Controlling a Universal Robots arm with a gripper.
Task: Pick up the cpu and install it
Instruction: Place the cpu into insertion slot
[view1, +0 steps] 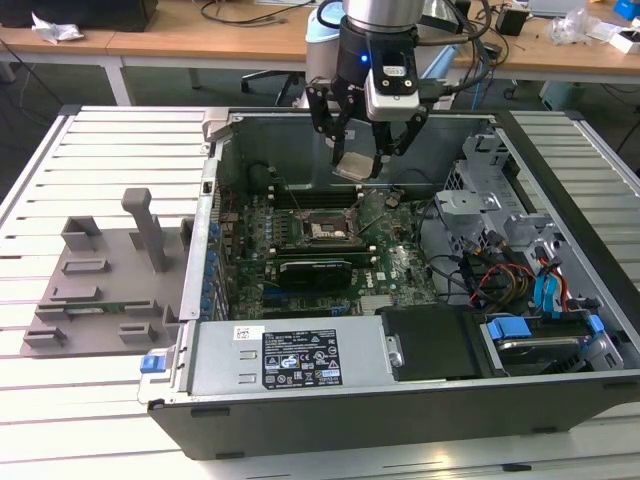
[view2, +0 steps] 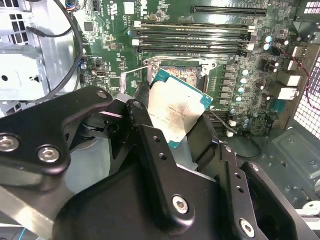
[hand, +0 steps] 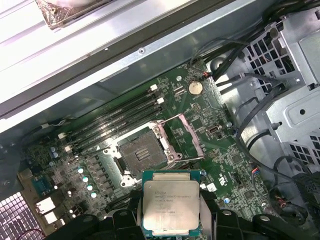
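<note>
In the exterior view, the arm (view1: 375, 30) is seen entering at twelve o'clock and pointing almost straight down over the open computer case (view1: 400, 420). The gripper (view1: 360, 160) is held above the motherboard (view1: 400, 265), near the case's far wall. The jaws are clamped on the cpu (view1: 355, 165), which is carried tilted and clear of the board. The socket (view1: 325, 230) lies at about seven o'clock from the gripper, apart from the chip, and the black expansion card (view1: 315, 270) lies just beyond it at six o'clock. A grey fixture (view1: 100, 280) is set on the slatted table (view1: 110, 140) at nine o'clock from the case, and a drive cage (view1: 545, 330) with coloured cables is seen at four o'clock.

In the second wrist view, the cpu (view2: 177, 107) is shown gripped by its edges between the black fingers (view2: 150, 135), its metal top facing the camera and one corner turned toward the board. The socket (view2: 182, 70) is partly hidden behind the chip, with the memory slots (view2: 195, 37) just past it.

In the first wrist view, the cpu (hand: 171, 207) is seen nearly square-on, held by the fingers (hand: 207, 212) on opposite sides. The open socket (hand: 142, 152) lies near it, uncovered, between the chip and the memory slots (hand: 115, 120). A coin cell (hand: 195, 87) is mounted on the board further off.
</note>
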